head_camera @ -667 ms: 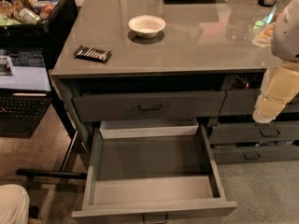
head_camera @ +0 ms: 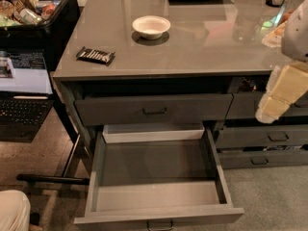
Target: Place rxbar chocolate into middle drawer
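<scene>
The rxbar chocolate, a flat black-wrapped bar with white stripes, lies on the grey countertop near its front left corner. The middle drawer is pulled wide open below the counter, and its plain grey floor is bare. My gripper hangs at the right edge of the view as a cream-coloured shape, in front of the right-hand drawers. It is above counter height and far to the right of the bar. It holds nothing that I can see.
A white round bowl stands on the counter behind the bar. The shallower top drawer is slightly open above the middle one. Narrower drawers are at the right. A black bin of snacks and a laptop are at the left.
</scene>
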